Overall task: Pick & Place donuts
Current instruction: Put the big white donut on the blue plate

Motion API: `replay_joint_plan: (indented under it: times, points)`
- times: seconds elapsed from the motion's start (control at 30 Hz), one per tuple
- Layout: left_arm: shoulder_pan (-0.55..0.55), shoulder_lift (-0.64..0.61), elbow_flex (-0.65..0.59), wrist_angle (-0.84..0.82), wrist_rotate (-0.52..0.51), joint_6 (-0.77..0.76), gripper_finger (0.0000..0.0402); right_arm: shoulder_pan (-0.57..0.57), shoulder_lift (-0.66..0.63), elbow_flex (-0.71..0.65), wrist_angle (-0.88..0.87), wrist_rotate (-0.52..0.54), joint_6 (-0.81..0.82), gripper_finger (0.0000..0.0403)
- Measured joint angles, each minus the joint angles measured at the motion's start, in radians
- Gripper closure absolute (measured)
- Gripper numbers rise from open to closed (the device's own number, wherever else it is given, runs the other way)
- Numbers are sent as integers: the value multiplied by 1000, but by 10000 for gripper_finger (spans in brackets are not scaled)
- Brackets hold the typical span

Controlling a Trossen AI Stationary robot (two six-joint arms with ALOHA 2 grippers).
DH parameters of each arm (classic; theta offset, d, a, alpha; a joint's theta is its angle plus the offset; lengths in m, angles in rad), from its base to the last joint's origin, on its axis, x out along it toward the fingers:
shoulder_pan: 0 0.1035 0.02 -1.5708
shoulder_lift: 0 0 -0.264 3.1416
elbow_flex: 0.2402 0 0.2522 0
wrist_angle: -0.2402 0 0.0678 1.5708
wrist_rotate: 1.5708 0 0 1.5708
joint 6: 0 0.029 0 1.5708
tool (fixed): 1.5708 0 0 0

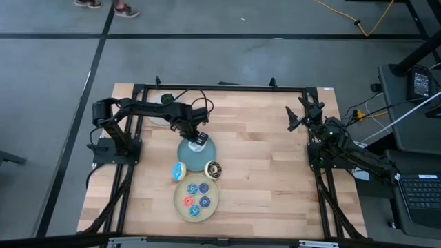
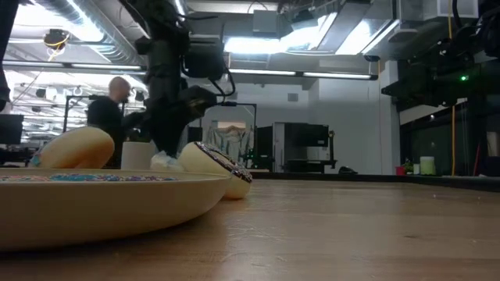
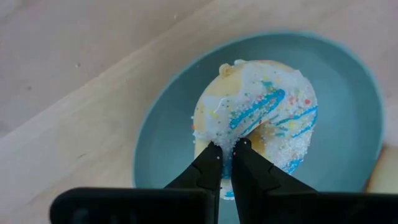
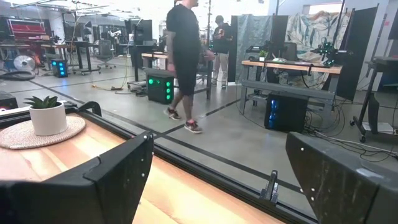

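- Left gripper (image 3: pixel 226 151) sits over the blue plate (image 1: pixel 186 160) near the table's middle, its fingers pinched together on the rim of the white-sprinkled donut (image 3: pixel 258 118); you can see that donut lying on the plate in the left wrist view
- Right gripper (image 1: pixel 301 114) waits well away at about 3 o'clock from the plate, near the table's right edge, with its fingers spread apart and holding nothing
- At 6 o'clock from the blue plate lies the beige plate (image 1: pixel 178 204), which carries five small donuts: four blue ones and a red one (image 1: pixel 188 201)
- Between the two plates you have a blue-and-orange donut (image 1: pixel 180 171) at roughly 7 o'clock of the blue plate and a chocolate-brown donut (image 1: pixel 213 169) at about 5 o'clock, both resting on the plate rims or the wood; which, I cannot tell
- My reading is that the task is around halfway: five donuts look placed, one is in your grip, and two more wait to be handled
- Whether the gripped donut is being lifted or set down cannot be told from this moment
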State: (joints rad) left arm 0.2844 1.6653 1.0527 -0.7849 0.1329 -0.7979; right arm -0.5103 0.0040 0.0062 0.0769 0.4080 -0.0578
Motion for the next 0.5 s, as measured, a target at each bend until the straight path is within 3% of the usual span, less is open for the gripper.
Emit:
replay_joint_plan:
  times: [0.27, 0.5]
  points:
    - [10, 0, -15, 7, 11, -5, 378, 0, 0, 0, 0, 0, 0, 38]
    - [18, 0, -15, 4, 23, -11, 351, 0, 0, 0, 0, 0, 0, 38]
